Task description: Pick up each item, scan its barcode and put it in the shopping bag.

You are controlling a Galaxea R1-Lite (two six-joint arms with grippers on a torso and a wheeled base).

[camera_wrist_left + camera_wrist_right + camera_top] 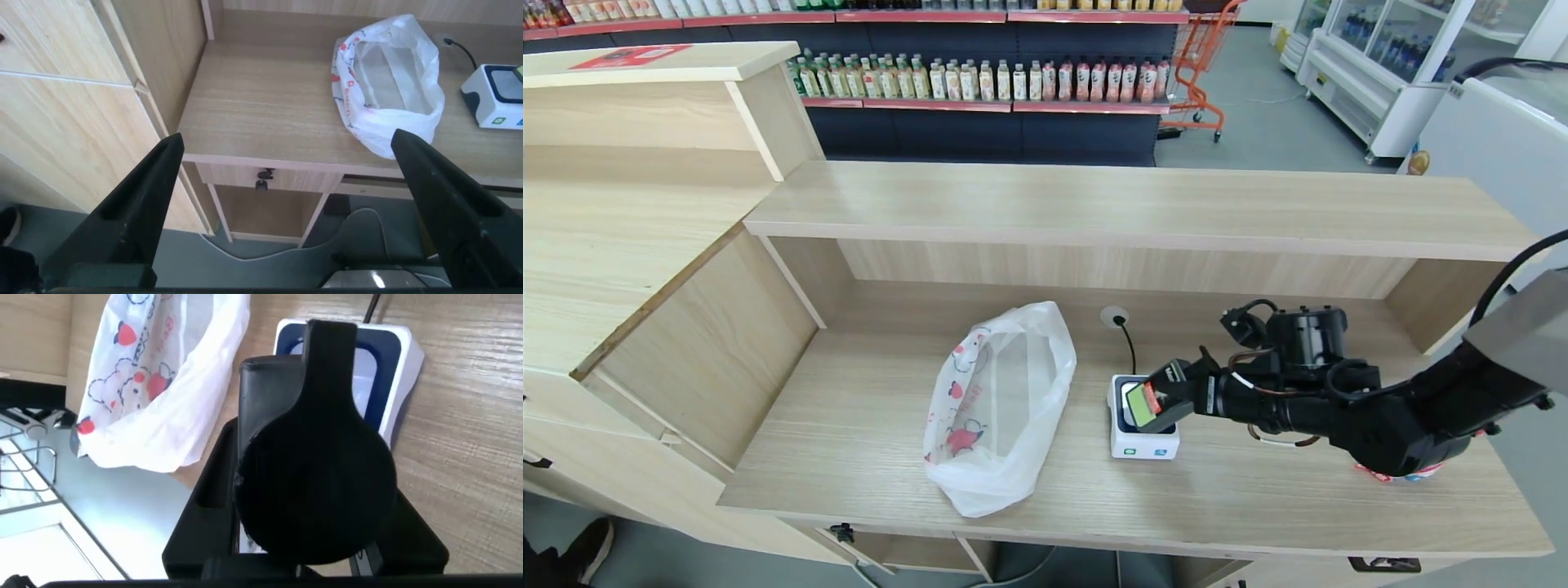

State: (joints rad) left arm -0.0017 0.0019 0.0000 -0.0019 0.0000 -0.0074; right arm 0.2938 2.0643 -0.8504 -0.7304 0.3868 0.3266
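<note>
R gripper (1158, 398) clamped on small green packet (1139, 407), held over scanner (1143, 445), which sits just right of shopping bag (1001, 400) on counter (849, 457). L gripper (288, 140) spread wide, off counter's near-left edge.

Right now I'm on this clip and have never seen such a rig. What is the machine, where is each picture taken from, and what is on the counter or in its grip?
It is a two-armed robot at a shop checkout. The wide picture comes from a camera on its head, looking down at the wooden counter. The other two come from cameras on its wrists. On the counter lie a white plastic bag and a small white scanner with a cable. The right gripper holds a small packet over the scanner. The left gripper is open and empty, out in front of the counter's edge.
</note>
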